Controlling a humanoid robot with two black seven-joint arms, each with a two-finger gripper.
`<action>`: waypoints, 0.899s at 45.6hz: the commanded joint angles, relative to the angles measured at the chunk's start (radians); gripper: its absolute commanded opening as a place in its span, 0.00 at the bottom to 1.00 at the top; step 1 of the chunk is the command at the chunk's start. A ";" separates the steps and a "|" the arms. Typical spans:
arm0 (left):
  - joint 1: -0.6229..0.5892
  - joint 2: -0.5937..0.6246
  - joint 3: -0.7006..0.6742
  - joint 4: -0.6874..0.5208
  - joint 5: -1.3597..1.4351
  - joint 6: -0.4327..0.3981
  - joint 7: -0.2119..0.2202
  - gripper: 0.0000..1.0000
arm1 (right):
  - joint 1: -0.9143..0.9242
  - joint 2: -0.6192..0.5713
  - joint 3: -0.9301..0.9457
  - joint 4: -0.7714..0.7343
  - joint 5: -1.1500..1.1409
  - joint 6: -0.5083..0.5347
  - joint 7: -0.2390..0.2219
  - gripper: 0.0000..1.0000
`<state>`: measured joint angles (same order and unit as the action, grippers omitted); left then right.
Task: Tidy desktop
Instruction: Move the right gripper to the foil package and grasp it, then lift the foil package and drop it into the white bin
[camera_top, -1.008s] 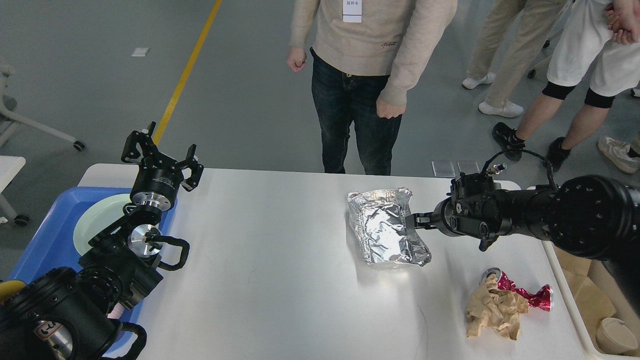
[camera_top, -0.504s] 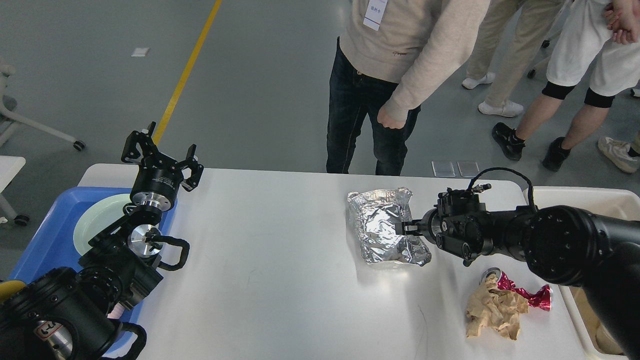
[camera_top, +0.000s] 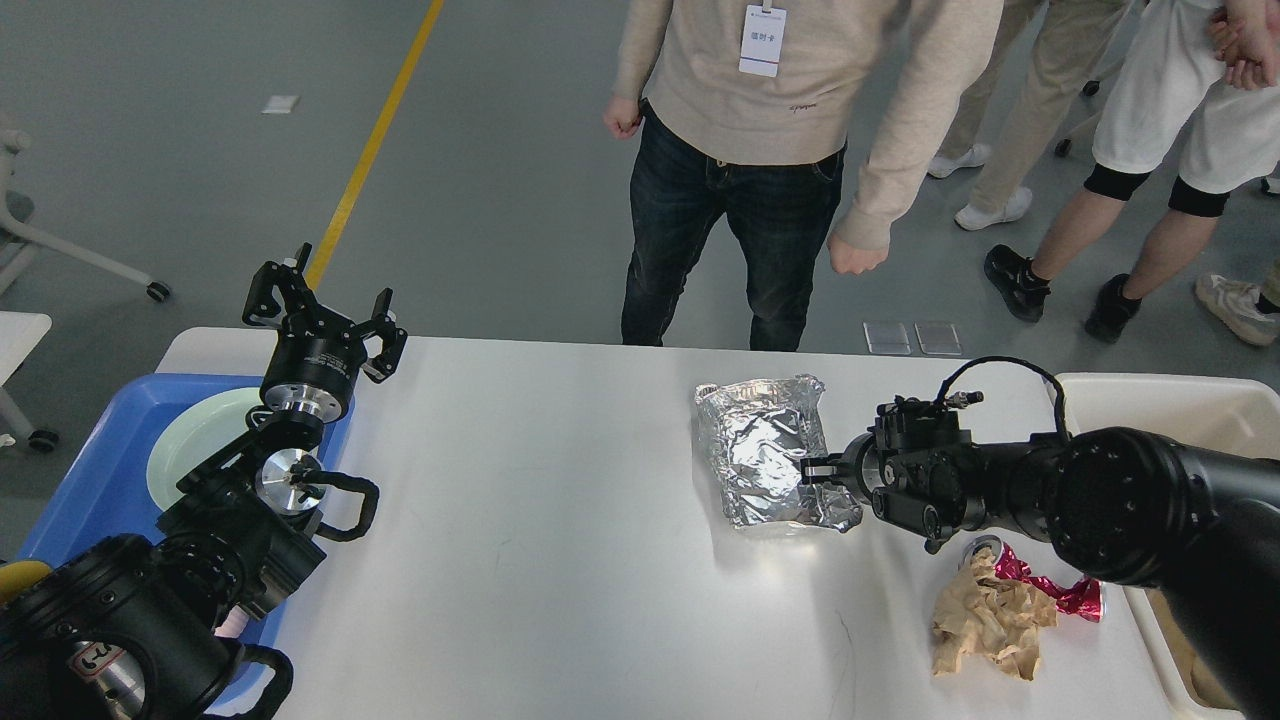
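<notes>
The white desktop (camera_top: 540, 540) carries a crumpled silver foil bag (camera_top: 762, 455), a crumpled brown paper (camera_top: 985, 622) and a crushed red can (camera_top: 1052, 592). My right gripper (camera_top: 815, 468) comes in from the right and its tip rests against the foil bag's right edge. Its fingers are dark and partly closed. My left gripper (camera_top: 322, 300) is open and empty, held up above the desktop's far left corner.
A blue tray (camera_top: 90, 480) with a pale green plate (camera_top: 195, 440) sits at the left edge. A white bin (camera_top: 1170, 400) stands at the right edge. A person (camera_top: 760, 150) stands just beyond the far edge, with others at the back right.
My right arm has moved left and nearer, and its tip has slid lower along the foil bag's right edge. The left arm has not moved. The person behind has shifted.
</notes>
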<state>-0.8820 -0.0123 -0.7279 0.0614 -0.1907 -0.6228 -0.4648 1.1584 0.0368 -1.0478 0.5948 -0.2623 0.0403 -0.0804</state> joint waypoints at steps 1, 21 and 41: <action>0.000 0.000 0.001 0.000 0.000 0.000 0.000 0.96 | -0.008 0.006 0.000 0.000 0.000 0.001 -0.001 0.50; 0.000 0.000 0.001 0.000 -0.001 0.000 0.000 0.96 | 0.012 0.003 0.006 0.010 0.003 0.003 -0.001 0.00; 0.000 0.000 0.001 0.000 -0.001 0.000 0.000 0.96 | 0.392 -0.400 0.183 0.474 -0.006 0.042 0.005 0.00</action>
<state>-0.8820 -0.0121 -0.7278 0.0614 -0.1915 -0.6228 -0.4648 1.4226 -0.2355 -0.8848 0.9385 -0.2625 0.0630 -0.0763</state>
